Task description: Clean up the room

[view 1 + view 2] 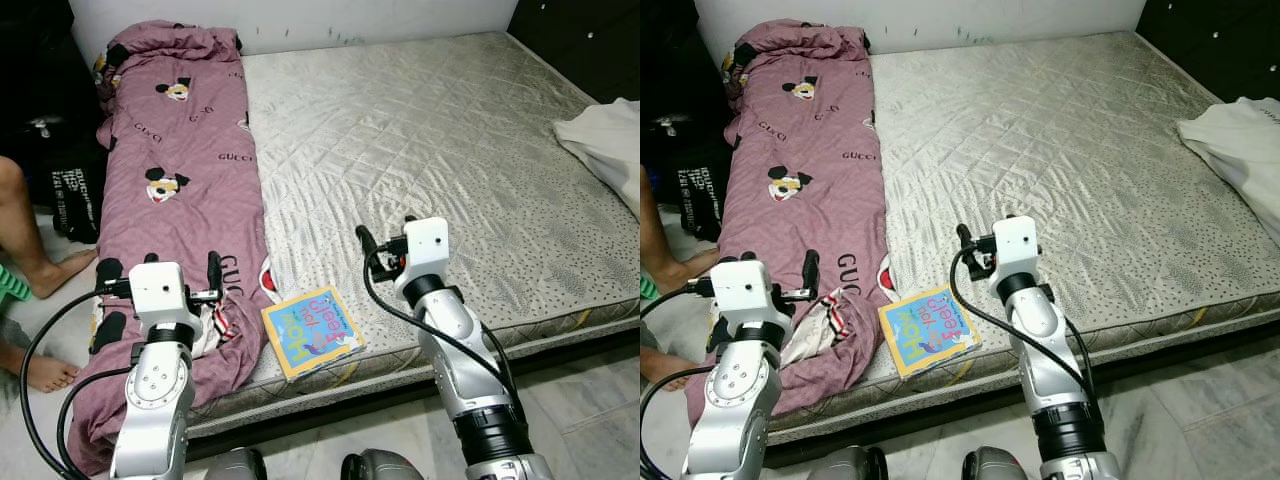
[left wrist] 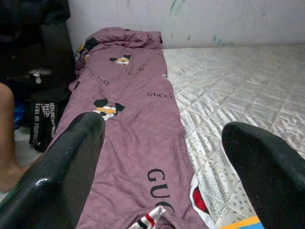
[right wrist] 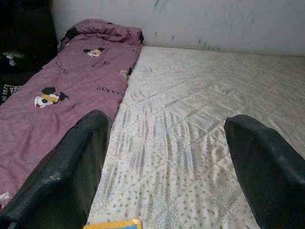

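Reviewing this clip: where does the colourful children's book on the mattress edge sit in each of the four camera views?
Left eye view: book at the mattress's near edge, between the two arms.
Right eye view: book lower centre, beside the purple blanket.
Left wrist view: just its corner, by one finger.
Right wrist view: a yellow-blue sliver between the fingers.
Shared landmark: the purple blanket.

Silver jointed arms; white square wrist housings; black looped cables; left gripper (image 1: 160, 272), right gripper (image 1: 384, 232): long black fingers.

Quilted grey mattress (image 1: 430, 150), scuffed white wall (image 2: 214, 19), pale tiled floor (image 1: 590, 410)
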You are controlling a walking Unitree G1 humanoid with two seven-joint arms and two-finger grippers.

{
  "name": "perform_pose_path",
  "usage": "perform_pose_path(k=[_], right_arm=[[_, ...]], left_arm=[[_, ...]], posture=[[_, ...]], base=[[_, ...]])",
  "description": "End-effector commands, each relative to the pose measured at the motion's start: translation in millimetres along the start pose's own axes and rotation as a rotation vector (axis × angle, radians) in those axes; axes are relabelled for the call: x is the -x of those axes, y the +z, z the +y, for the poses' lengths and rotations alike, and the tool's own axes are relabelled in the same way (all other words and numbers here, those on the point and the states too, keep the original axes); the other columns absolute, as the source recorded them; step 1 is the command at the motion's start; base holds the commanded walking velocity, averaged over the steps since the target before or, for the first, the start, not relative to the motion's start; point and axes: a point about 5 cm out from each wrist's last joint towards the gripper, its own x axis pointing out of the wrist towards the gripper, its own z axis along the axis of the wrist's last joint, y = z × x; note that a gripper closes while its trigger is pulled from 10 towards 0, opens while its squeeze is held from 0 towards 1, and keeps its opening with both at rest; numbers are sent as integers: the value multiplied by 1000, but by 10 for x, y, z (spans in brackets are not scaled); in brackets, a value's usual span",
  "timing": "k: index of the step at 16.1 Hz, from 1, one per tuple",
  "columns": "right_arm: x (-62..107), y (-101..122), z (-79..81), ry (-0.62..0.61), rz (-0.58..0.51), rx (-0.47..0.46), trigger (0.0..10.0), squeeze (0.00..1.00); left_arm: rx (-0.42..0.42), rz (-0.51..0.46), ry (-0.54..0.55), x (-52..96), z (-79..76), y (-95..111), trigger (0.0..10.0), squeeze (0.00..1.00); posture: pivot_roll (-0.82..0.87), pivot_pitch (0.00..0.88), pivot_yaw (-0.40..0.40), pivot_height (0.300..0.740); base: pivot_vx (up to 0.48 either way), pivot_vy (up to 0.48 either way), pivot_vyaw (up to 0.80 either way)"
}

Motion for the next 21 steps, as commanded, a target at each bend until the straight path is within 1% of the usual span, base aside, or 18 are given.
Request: perform_pose_path(k=[1, 5, 7, 12, 15, 16, 18, 20, 21], right_arm=[[-13, -6, 4, 6, 0, -10, 10000, 0], [-20, 0, -2, 10, 0, -24, 10000, 0], [-21, -1, -9, 13, 3, -40, 10000, 0], [-26, 9, -24, 13, 4, -33, 10000, 0], [-30, 32, -34, 7, -5, -18, 10000, 0], [-34, 38, -35, 6, -8, -15, 10000, 0], [-38, 41, -29, 10, -8, -11, 10000, 0], [-43, 43, -25, 14, -9, -11, 10000, 0], [-46, 42, -22, 15, -9, -12, 10000, 0]], left_arm=[[3, -9, 27, 16, 50, 32, 10000, 0], [24, -2, 21, 26, 48, 29, 10000, 0], [26, 3, 19, 28, 36, 26, 10000, 0], [35, 4, 27, 29, 34, 33, 10000, 0], [17, -16, 46, 31, 48, 72, 10000, 0], [31, -18, 65, 35, 80, 87, 10000, 0], [46, -12, 68, 33, 98, 82, 10000, 0], [45, -10, 67, 29, 95, 81, 10000, 0], [44, -10, 64, 28, 90, 79, 10000, 0]], posture=[[-58, 92, -11, 740], [-58, 101, -19, 740], [-61, 104, -21, 740], [-63, 115, -23, 740], [-65, 124, -24, 740], [-67, 128, -24, 740], [-66, 130, -27, 740], [-67, 130, -26, 725], [-67, 130, -26, 710]], base=[[0, 0, 0], [0, 0, 0], [0, 0, -587], [0, 0, -733], [0, 0, 0], [0, 0, 0], [0, 0, 0], [0, 0, 0], [0, 0, 0]])
